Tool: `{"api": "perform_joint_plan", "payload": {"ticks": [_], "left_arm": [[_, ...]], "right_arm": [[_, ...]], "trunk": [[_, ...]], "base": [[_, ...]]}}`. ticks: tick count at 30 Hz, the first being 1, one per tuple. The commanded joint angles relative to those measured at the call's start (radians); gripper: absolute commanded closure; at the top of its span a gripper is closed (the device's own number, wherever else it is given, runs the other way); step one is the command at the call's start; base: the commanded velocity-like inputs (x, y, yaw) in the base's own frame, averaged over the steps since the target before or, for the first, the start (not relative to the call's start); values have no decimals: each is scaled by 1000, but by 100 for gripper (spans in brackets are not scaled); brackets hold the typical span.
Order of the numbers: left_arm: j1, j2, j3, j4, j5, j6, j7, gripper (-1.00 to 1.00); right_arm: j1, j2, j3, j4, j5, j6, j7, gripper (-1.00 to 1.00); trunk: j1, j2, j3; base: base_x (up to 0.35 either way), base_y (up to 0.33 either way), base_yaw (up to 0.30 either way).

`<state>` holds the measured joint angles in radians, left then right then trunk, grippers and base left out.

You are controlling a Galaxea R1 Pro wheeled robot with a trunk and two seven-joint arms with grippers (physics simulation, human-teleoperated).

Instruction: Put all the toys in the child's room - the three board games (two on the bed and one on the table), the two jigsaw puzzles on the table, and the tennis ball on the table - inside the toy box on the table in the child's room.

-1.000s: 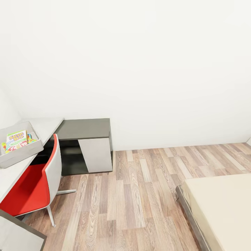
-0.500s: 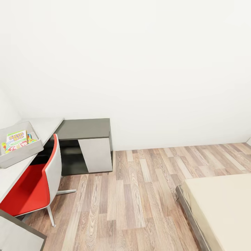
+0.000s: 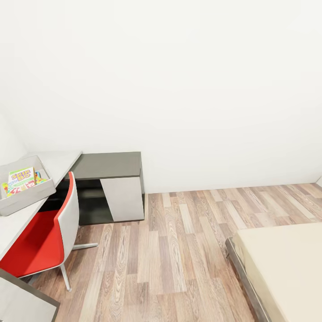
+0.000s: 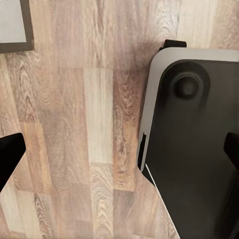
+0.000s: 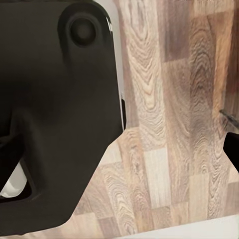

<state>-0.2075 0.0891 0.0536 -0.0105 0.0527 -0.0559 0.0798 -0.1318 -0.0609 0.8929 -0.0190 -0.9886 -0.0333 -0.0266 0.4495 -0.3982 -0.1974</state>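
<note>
In the head view the light grey toy box [image 3: 27, 197] stands on the pale table [image 3: 56, 162] at the far left. A yellow-green board game [image 3: 21, 175] with big letters lies inside it, on top of other colourful flat pieces [image 3: 40, 180] that are too small to name. A corner of the bed [image 3: 286, 268] with its bare cream mattress shows at the lower right. My left gripper [image 4: 119, 152] hangs open over the wood floor beside my dark base [image 4: 199, 149]. My right gripper [image 5: 119, 149] is open too, also above the floor.
A red chair [image 3: 42, 241] is pushed up to the table. The lower dark-grey cabinet top [image 3: 109, 164] joins the table at the corner by the white wall. Wood-plank floor [image 3: 179, 250] stretches between the chair and the bed.
</note>
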Motion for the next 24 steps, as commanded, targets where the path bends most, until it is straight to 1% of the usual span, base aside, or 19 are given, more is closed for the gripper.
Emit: {"api": "perform_joint_plan", "payload": {"ticks": [1, 6, 11, 18, 24], "left_arm": [[-1, 0, 5, 1, 5, -4, 0, -100], [-1, 3, 6, 0, 7, -4, 0, -100], [-1, 1, 7, 1, 7, -5, 0, -100], [-1, -10, 9, 0, 7, -5, 0, -100], [-1, -12, 9, 0, 8, -5, 0, -100]], "right_arm": [[0, 0, 9, -2, -9, -1, -3, -100], [0, 9, 9, -2, -9, -3, -3, -100], [0, 11, 7, -2, -9, -3, -3, -100], [0, 7, 7, -2, -9, -3, -3, -100], [0, 9, 8, -2, -8, -3, -3, -100]], "trunk": [[0, -2, -2], [0, -2, -2], [0, -2, -2], [0, -2, -2], [0, -2, -2]], "base": [[0, 0, 0], [0, 0, 0], [0, 0, 0], [0, 0, 0], [0, 0, 0]]}}
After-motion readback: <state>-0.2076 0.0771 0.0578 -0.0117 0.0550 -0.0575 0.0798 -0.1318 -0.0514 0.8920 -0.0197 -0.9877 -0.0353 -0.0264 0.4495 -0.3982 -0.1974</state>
